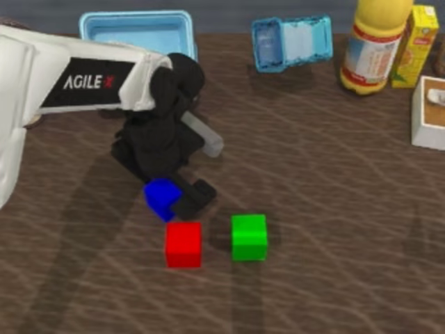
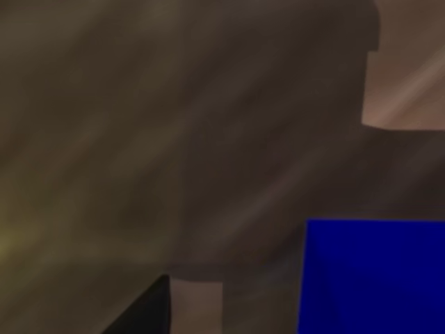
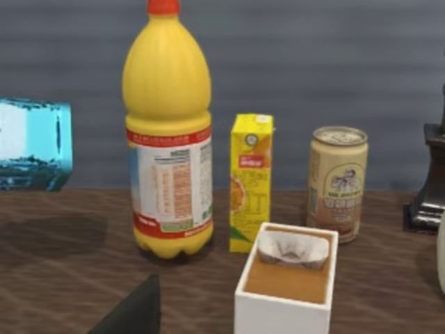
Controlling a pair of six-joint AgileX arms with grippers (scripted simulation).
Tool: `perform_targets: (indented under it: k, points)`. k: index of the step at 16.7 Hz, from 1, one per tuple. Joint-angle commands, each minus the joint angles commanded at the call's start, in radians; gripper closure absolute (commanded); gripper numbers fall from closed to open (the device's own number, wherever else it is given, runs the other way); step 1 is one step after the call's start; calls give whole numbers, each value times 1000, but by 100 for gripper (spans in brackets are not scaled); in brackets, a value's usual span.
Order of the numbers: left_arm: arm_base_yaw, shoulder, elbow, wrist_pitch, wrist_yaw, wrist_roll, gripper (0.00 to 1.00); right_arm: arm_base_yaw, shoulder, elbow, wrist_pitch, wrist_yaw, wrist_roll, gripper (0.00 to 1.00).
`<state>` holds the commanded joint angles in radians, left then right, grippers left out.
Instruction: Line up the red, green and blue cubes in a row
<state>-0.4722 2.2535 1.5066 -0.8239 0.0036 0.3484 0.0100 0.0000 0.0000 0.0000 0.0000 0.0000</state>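
Note:
The red cube (image 1: 183, 244) and the green cube (image 1: 249, 236) sit side by side on the brown table (image 1: 327, 209), with a small gap between them. The blue cube (image 1: 160, 197) rests just behind the red one, turned at an angle. My left gripper (image 1: 175, 199) is low over it and open. One dark finger (image 1: 194, 197) stands on the cube's right side. In the left wrist view the blue cube (image 2: 375, 278) is well apart from the visible fingertip (image 2: 147, 312). My right arm is outside the top view; only one fingertip (image 3: 139, 309) shows in its wrist view.
At the back stand a pale blue tub (image 1: 135, 31), a translucent blue cup (image 1: 292, 42) lying on its side, a yellow bottle (image 1: 375, 45) and a juice carton (image 1: 415, 45). A white box (image 1: 429, 111) is at the right edge, with a can (image 3: 337, 181) behind it.

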Motion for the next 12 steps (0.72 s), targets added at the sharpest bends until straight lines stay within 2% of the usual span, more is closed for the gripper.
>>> perform_targets:
  k: [10,12]
  points:
    - [0,0,0,0,0,0,98,0,0,0,0,0,0,0]
    - [0,0,0,0,0,0,100,0,0,0,0,0,0,0]
